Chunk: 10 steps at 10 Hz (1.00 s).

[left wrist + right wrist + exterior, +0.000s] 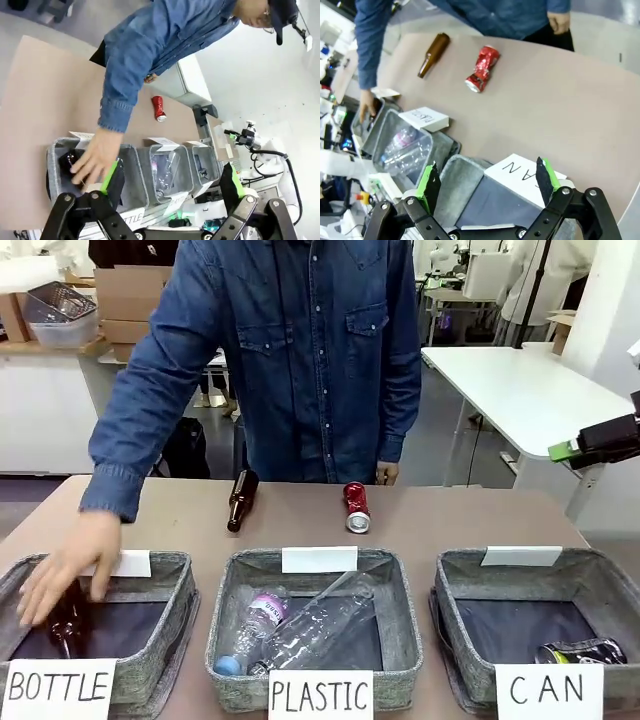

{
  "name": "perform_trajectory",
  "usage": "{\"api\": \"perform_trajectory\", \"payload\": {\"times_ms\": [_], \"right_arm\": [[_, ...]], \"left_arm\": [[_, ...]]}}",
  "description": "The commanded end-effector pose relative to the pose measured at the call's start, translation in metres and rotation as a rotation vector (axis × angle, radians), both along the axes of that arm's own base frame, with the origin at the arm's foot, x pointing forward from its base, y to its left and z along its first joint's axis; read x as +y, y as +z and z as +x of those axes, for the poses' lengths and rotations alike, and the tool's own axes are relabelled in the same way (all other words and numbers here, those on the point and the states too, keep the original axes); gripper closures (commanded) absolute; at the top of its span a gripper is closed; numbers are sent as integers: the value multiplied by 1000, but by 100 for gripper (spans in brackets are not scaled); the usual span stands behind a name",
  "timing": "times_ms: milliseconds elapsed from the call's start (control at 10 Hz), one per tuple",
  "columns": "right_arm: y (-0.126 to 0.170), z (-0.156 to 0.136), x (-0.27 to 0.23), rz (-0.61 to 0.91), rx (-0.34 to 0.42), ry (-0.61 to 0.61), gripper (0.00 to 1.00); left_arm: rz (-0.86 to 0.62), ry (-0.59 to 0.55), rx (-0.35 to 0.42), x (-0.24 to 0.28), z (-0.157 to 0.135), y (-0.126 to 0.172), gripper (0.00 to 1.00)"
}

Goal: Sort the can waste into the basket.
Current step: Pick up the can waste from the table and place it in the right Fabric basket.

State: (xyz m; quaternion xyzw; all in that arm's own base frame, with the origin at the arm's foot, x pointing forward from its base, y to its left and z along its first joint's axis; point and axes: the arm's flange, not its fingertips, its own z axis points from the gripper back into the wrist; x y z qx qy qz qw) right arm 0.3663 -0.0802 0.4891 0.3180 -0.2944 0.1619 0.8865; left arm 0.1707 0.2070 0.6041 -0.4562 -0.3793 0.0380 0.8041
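I am looking down both wrists: the left gripper (171, 176) is hanging with its fingers spread wide apart and nothing between them, and the right gripper (486, 174) is doing the same above the bench's near right corner.

Along the near edge I am counting three grey woven baskets in a row. The basket (600, 570) signed CAN is sitting at the right corner, and one of the two cans, the dark can (585, 651) with yellowish marks, is lying on its side on that basket's dark bottom, by the near wall. The PLASTIC basket (228, 590) in the middle is holding what I am reading as two clear plastic bottles (310, 625). In the BOTTLE basket (175, 585) at the left corner, a person's hand (70, 570) is resting over a brown bottle (65, 625).

Farther out, close to the far edge near its middle, the red can (356, 507) is lying on its side, shiny and crumpled, a silver end facing me. A second brown bottle (241, 500) is lying left of it, apart. The person in a denim shirt is leaning over from the far side.
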Motion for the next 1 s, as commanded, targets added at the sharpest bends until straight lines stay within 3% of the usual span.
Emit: {"api": "perform_trajectory", "payload": {"times_ms": [0,200,400,700,900], "right_arm": [[12,7,3,10,-16,-2,0],[39,47,63,43,-60,38,0],[42,107,143,-79,41,-3,0],[-4,189,277,-353,241,17,0],[-59,223,321,-519,293,-24,0]], "left_arm": [[39,-9,22,-16,16,-3,0],[39,-9,22,-16,16,-3,0],[39,-9,22,-16,16,-3,0],[39,-9,22,-16,16,-3,0],[39,-9,22,-16,16,-3,0]]}}
